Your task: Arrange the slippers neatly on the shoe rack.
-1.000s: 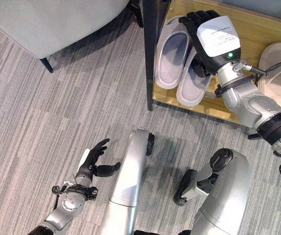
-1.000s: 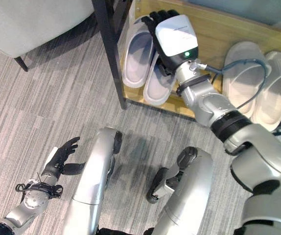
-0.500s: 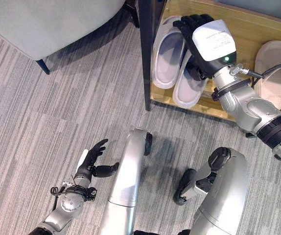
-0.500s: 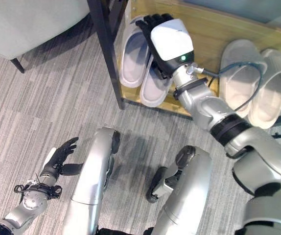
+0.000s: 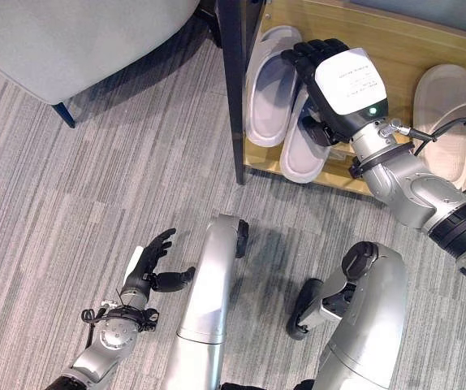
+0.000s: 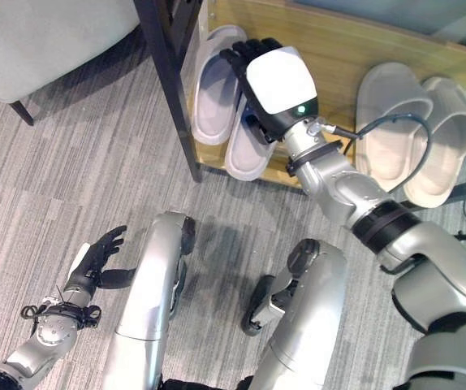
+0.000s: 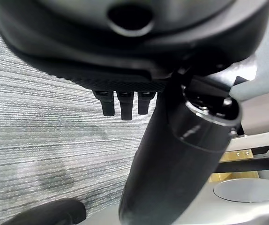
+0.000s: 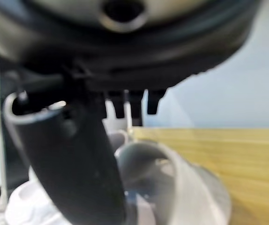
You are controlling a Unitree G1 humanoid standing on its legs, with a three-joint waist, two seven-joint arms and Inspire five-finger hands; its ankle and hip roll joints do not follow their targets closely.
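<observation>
The wooden shoe rack [image 5: 428,36] stands at the far side of the grey striped carpet [image 5: 95,195], with its dark upright post [image 5: 231,89] at its left end. Just beside that post, a pair of pale lilac slippers [image 5: 269,93] lies on the rack's board, toes pointing away from the post's foot toward the back; the slipper nearer the post lies flat, and the second one [image 5: 298,150] lies against it with its heel hanging slightly over the rack's front edge. The right robot hand [image 5: 330,77] is laid over this second slipper, its dark fingers [image 5: 302,55] reaching past the strap toward the toe; in the right wrist view the thumb runs down alongside the slipper's grey strap [image 8: 167,173], but whether the fingers are pinching the slipper or merely resting on it cannot be told. Well apart from the post, toward the rack's right end, a pair of beige slippers [image 6: 412,130] lies side by side on the same board. The left robot hand [image 5: 153,264] hovers low over the carpet, well in front of the rack, fingers spread and relaxed with nothing in them. A grey upholstered seat [image 5: 71,32] with a dark leg stands left of the post.
</observation>
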